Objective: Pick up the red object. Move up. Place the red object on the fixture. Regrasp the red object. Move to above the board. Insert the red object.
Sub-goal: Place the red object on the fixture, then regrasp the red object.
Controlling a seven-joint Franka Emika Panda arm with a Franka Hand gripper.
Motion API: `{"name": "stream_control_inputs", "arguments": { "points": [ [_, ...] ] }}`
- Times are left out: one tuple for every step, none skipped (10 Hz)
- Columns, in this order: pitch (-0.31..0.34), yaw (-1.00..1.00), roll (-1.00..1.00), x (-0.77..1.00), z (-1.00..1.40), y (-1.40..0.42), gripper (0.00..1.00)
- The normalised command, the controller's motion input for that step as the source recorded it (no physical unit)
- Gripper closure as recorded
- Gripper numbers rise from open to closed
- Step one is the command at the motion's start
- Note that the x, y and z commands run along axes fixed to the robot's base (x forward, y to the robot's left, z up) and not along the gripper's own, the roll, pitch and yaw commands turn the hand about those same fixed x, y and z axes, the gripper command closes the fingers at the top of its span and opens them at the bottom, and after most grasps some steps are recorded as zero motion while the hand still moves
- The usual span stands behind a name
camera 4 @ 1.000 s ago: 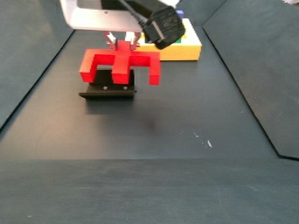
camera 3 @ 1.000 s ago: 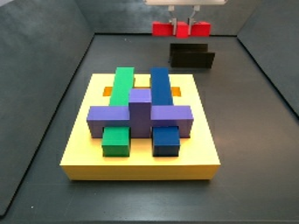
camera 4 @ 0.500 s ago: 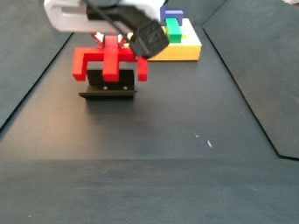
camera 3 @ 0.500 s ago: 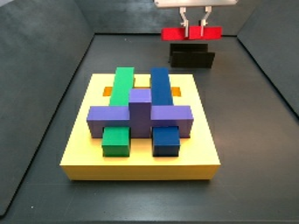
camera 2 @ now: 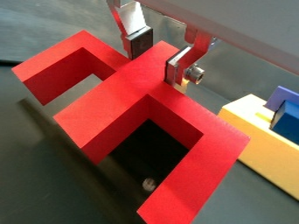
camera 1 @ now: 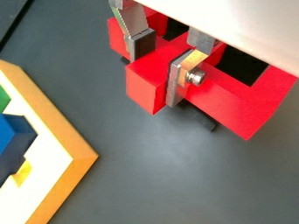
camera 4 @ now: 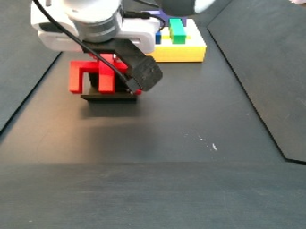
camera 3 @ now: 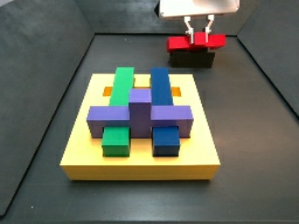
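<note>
Red object [camera 2: 140, 109] between the gripper's [camera 2: 160, 54] fingers, atop fixture [camera 3: 193, 59].

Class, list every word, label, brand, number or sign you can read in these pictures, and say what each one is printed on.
None: no readable text on the red object, the fixture, the board or its green, blue and purple blocks.
The hand, at the fixture with its fingers on the red object's centre tab, bears only a plain screw.

You see the gripper [camera 1: 163, 59] with its silver fingers [camera 1: 184, 77] set either side of the raised centre tab of the red object [camera 1: 233, 94]. At eight o'clock from it lies the yellow board [camera 1: 49, 147], carrying a blue block [camera 1: 10, 140].
</note>
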Motion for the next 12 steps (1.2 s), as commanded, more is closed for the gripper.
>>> {"name": "stream_control_inputs", "arguments": {
  "points": [
    [-0.217,0.00,0.00,-0.18,-0.23,-0.11,1.00],
    [-0.246,0.00,0.00,-0.38,-0.26,0.00,1.00],
    [-0.189,0.00,-0.03,-0.16,-0.29,0.09,1.00],
    [-0.006,-0.02,0.00,0.00,-0.25,0.05,1.00],
    [0.000,-0.05,0.00,0.03,-0.16,0.03,1.00],
    [0.000,0.00,0.00,0.00,0.00,0.00,1.00],
    [0.000,0.00,0.00,0.00,0.00,0.00,0.00],
    [-0.051,0.00,0.69,0.00,0.31,-0.20,0.00],
    [0.000,0.00,1.00,0.00,0.55,-0.14,0.00],
    [0.000,0.00,1.00,0.00,0.58,-0.15,0.00],
    [0.000,0.00,1.00,0.00,0.58,-0.15,0.00],
    [0.000,0.00,1.00,0.00,0.51,-0.14,0.00]
  ]
}}
